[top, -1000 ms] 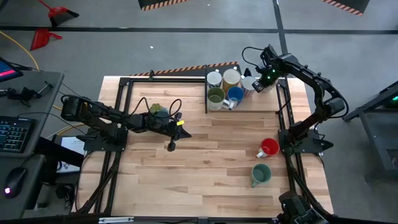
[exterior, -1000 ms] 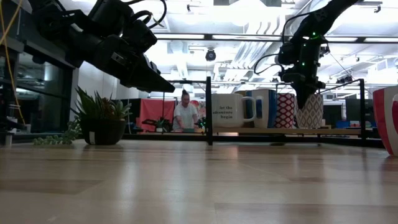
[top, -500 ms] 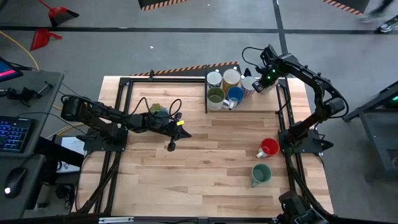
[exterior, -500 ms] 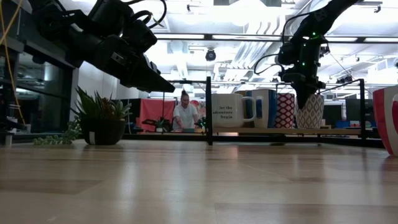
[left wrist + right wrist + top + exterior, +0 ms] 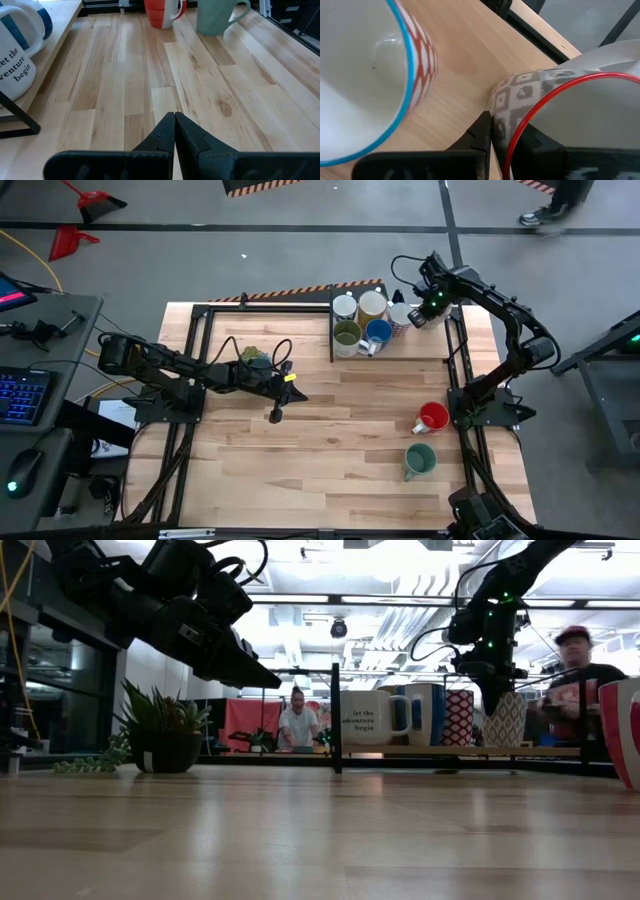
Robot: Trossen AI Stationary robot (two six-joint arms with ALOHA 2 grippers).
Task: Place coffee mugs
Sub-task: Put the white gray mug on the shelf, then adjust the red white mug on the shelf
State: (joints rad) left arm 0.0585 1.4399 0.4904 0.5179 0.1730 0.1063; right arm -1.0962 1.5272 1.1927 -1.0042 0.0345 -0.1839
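Your right claw sits at the far right of the desk, astride the rim of a grey-patterned mug with a red rim: one finger inside, one outside, pinching the wall. Just beside the claw stands a red-patterned mug with a blue rim, and past it the cream, white, olive and blue mugs cluster on the black-framed rack. Nearer you than that claw, well apart from it, a red mug and a teal mug rest on the bare boards.

Your left claw hangs over the middle of the desk, fingers pressed together, holding nothing. The surface is pale butcher-block planks. Behind the left claw a small potted plant stands on the boards. Beyond the desk you see a bright ceiling-lit room, with one person far off and another person passing close behind the rack.
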